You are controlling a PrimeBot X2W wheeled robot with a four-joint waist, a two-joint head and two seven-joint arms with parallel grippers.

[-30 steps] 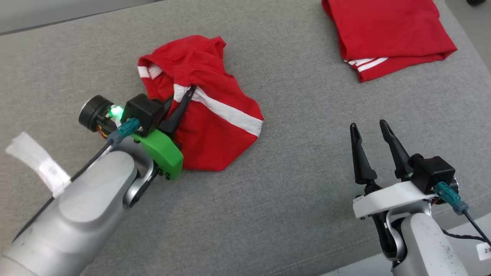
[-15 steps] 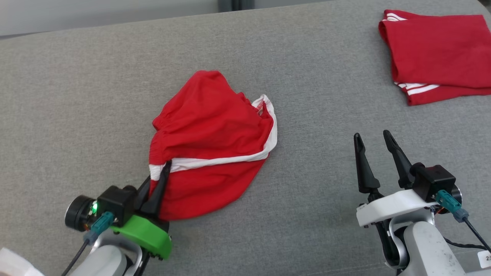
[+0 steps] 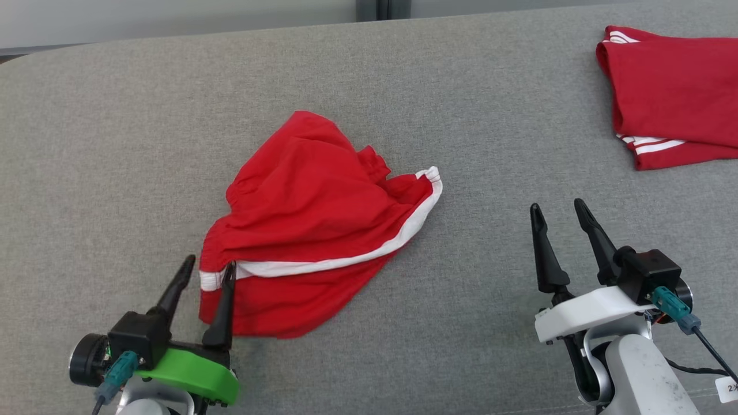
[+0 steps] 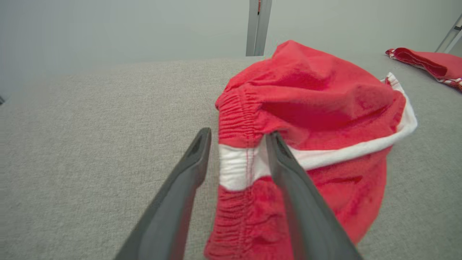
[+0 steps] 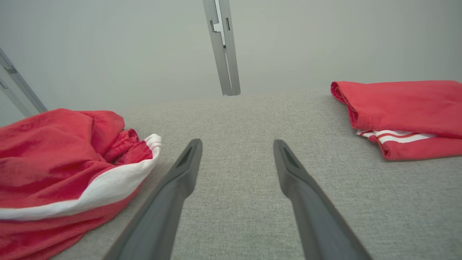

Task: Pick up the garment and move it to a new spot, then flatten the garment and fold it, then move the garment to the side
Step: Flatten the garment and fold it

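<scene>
Since the grey worktop (image 3: 115, 144) carries the red garment (image 3: 311, 230) as a loose, rumpled heap near its middle w/ nothing pinching it, the move to a new spot looks done, imo. Flatten, fold & shift aside are all left. A 2nd red piece (image 3: 674, 92) lies folded at the far right, well apart. L end effector (image 3: 210, 263) stands open at the garment's near-left waistband corner, one finger (image 4: 288, 180) touching the white stripe (image 4: 234, 166), gripping nothing. R end effector (image 3: 556, 206) is open too, over bare worktop, clear of both pieces.
</scene>
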